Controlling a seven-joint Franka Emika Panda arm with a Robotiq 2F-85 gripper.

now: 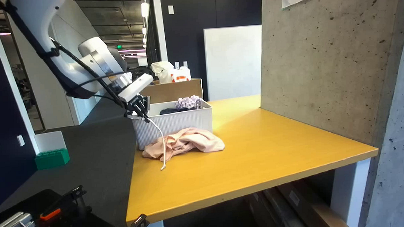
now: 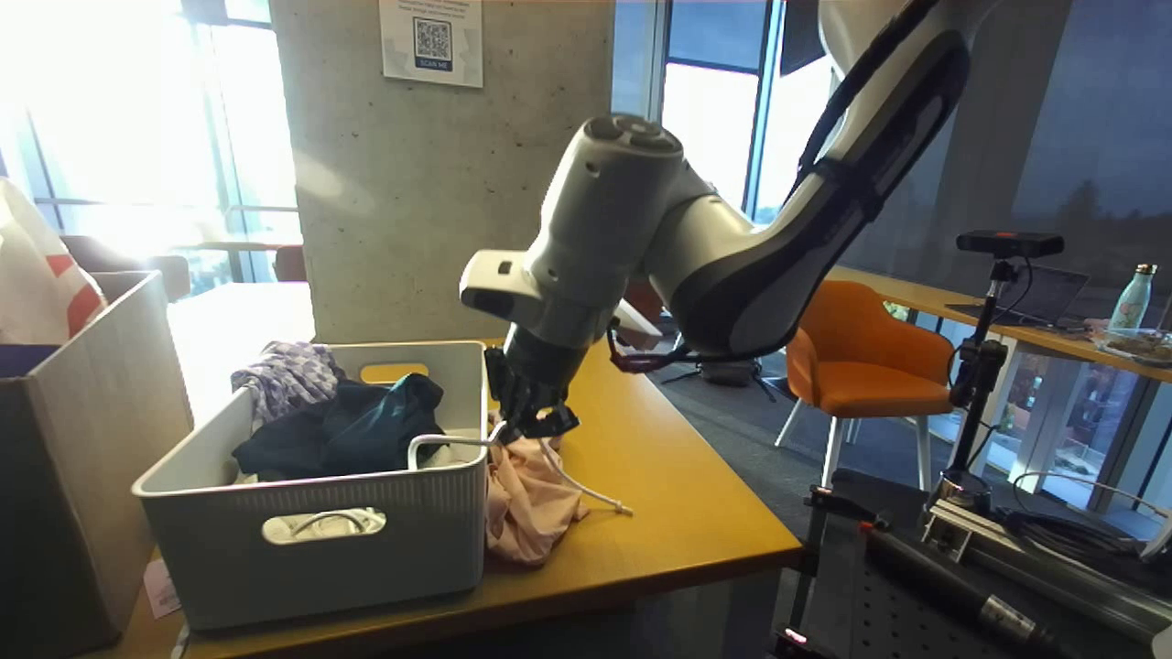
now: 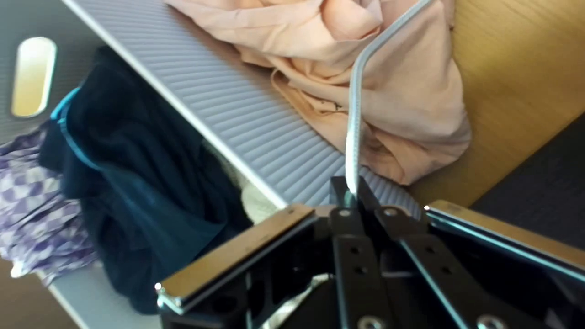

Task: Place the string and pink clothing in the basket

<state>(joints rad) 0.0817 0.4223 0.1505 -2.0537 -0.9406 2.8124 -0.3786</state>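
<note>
Fingers [image 3: 347,225] clamped on the white string [image 3: 355,109], the gripper [image 3: 350,191] hangs just outside the ribbed basket [image 2: 330,577]. Part of the string arches over the basket's rim; the knotted end runs down outside, past the pink clothing [image 3: 411,96] crumpled beside the basket on the table [image 1: 273,141]. Inside, I see a navy garment [image 2: 339,426] and a purple-checked cloth [image 2: 286,375].

The white arm [image 2: 586,206] has a black gripper [image 3: 350,193]

An orange chair [image 2: 865,366] stands near a counter [image 2: 916,294] bearing a laptop [image 2: 1047,295] and bottle [image 2: 1133,304].
</note>
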